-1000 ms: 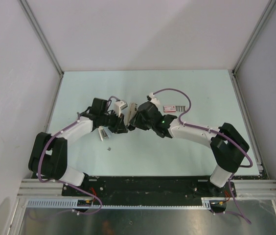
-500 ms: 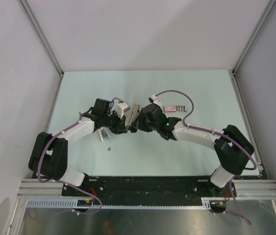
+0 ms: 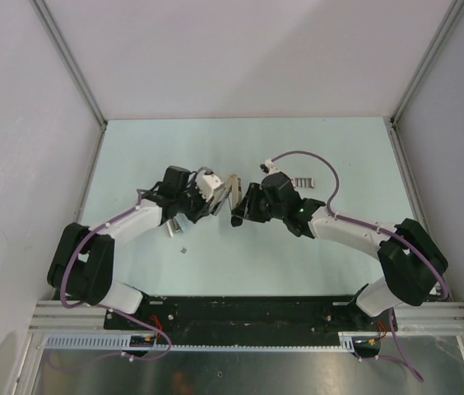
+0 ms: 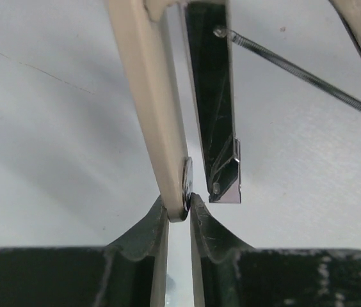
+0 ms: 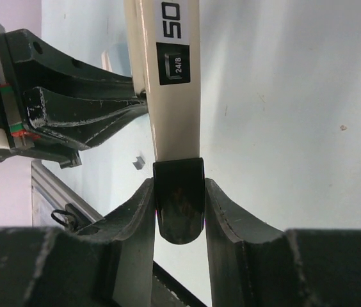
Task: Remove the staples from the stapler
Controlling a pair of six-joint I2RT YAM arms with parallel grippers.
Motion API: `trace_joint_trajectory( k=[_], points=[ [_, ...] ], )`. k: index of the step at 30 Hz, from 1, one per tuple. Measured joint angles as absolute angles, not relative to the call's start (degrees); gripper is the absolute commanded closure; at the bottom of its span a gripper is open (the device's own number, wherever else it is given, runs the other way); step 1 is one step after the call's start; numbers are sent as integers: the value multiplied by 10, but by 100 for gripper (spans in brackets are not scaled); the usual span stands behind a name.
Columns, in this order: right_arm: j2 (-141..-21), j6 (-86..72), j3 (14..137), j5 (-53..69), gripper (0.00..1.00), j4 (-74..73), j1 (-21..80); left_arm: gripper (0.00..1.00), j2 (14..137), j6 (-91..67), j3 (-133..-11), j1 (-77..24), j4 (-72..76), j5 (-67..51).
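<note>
I am holding the stapler [image 5: 171, 96] from two sides, in the gap between my two grippers. My left gripper [image 4: 179, 211] is pressing together on the riveted end of its cream arm [image 4: 152, 96]. The black-and-chrome magazine [image 4: 214, 96] is standing splayed just right of that pinch. My right gripper [image 5: 179, 211] is clamping the stapler's rounded black end. The staples [image 3: 174, 225], a pale strip, are lying on the table [image 3: 331, 148] just behind my left gripper, beside its wrist.

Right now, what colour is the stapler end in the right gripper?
Black cap on cream stapler; right wrist view.
</note>
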State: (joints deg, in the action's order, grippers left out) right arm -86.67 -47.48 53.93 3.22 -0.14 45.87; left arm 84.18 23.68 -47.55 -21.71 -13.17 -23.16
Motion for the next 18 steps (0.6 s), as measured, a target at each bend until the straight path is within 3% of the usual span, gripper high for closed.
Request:
trace_joint_trajectory(
  k=[18],
  points=[
    [-853,-331,466,133,100,1,410,97,826,461,-352,-340,108,18]
  ],
)
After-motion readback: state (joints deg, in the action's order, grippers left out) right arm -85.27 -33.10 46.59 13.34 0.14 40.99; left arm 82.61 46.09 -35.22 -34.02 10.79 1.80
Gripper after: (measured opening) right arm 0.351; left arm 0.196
